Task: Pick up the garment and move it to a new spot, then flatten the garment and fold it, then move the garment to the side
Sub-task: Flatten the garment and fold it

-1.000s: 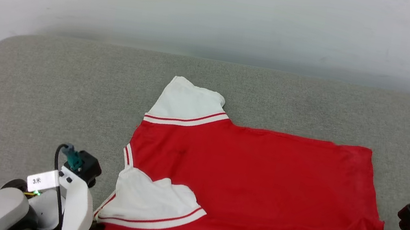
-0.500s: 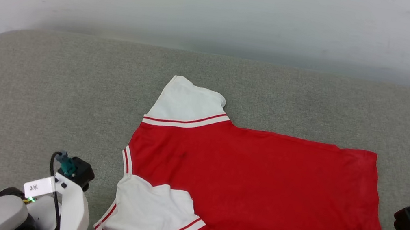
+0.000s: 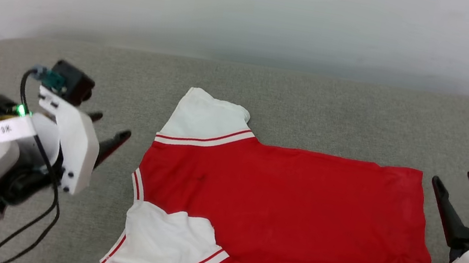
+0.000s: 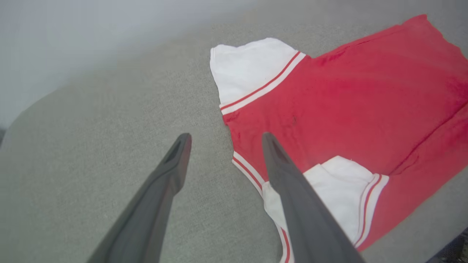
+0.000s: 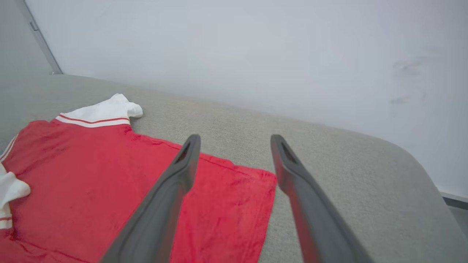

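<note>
The garment (image 3: 279,204) lies spread flat on the grey padded surface (image 3: 313,111), red body to the right, two white sleeves with red-and-white trim to the left. My left gripper (image 3: 112,126) hovers open just left of the collar side, nothing between its fingers. In the left wrist view the left gripper (image 4: 225,137) points at the neckline edge of the garment (image 4: 347,106). My right gripper (image 3: 454,178) stands open just right of the hem, empty. The right wrist view has the right gripper (image 5: 235,138) over the far hem corner of the garment (image 5: 91,164).
The grey padded surface has rounded far corners and ends at a white wall (image 3: 253,12). Bare grey fabric lies left, right and behind the garment. A black cable (image 3: 50,196) hangs from my left wrist.
Both grippers have opened and let go of the garment's near edge. They have lifted and moved farther up the surface, the left beside the collar, the right beside the hem. The garment lies flat.
</note>
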